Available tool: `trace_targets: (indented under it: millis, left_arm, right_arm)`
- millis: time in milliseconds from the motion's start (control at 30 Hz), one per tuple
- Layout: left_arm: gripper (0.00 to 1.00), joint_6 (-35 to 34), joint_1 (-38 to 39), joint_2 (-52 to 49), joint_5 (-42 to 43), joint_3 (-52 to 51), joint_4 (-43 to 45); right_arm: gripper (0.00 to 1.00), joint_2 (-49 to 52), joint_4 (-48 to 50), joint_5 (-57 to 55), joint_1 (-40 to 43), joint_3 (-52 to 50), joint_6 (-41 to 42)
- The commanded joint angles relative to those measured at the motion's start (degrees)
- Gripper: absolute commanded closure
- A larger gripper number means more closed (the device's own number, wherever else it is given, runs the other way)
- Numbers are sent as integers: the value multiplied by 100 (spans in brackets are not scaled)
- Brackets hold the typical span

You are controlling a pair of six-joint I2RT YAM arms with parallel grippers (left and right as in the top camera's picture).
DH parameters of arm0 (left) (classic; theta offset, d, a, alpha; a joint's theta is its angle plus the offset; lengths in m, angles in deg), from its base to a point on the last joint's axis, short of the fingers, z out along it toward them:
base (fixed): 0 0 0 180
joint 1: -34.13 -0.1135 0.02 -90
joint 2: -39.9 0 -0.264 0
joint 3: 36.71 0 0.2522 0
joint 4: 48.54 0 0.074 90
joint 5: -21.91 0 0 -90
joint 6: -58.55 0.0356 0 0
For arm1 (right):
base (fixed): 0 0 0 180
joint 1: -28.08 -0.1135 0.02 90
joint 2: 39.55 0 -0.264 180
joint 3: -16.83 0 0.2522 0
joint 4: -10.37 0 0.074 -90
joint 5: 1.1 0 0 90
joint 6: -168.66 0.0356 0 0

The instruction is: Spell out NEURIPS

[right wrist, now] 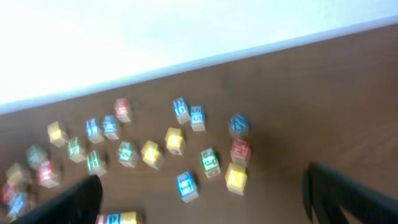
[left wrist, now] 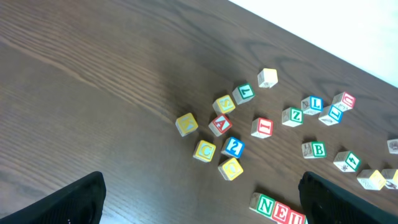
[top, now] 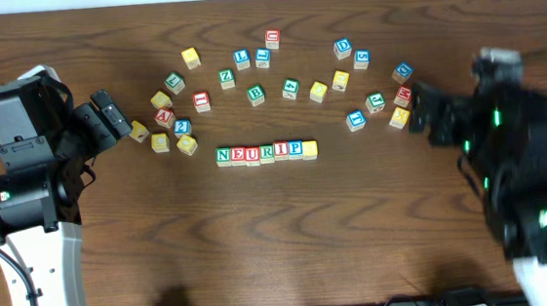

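Spanning every view, the dark wooden table [top: 280, 240] is flanked by the left arm [top: 26, 172] at its 9 o'clock edge and the blurred right arm [top: 519, 163] at its 3 o'clock edge. The left gripper [top: 114, 112] is held released, its fingers spread wide with nothing between them. The right gripper [top: 425, 112] is likewise spread and empty. At the table's centre a touching row of letter blocks [top: 266, 153] is laid, read as N E U R I P. A yellow block [top: 309, 149] is set at its 3 o'clock end, its letter not legible. Loose blocks [top: 256, 94] are scattered in an arc at the row's 12 o'clock.
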Motion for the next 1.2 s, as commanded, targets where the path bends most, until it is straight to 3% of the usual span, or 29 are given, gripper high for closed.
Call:
trace_targets:
  millis: [0,200,467,1167]
  left_arm:
    - [2,52,-35,-31,-83,129,-9]
    - [2,52,-35,-31,-83,129,-7]
    - [2,52,-35,-31,-83,129,-7]
    - [2,52,-35,-31,-83,129,-7]
  right_arm:
    - [1,-1021,702,-59,50,-1279,-94]
    - [1,-2820,2015,-55,81,-3423,-90]
    - [1,-4162,2579,-52,68,-4896,90]
    - [1,-4933,2387,-55,66,-5351,-92]
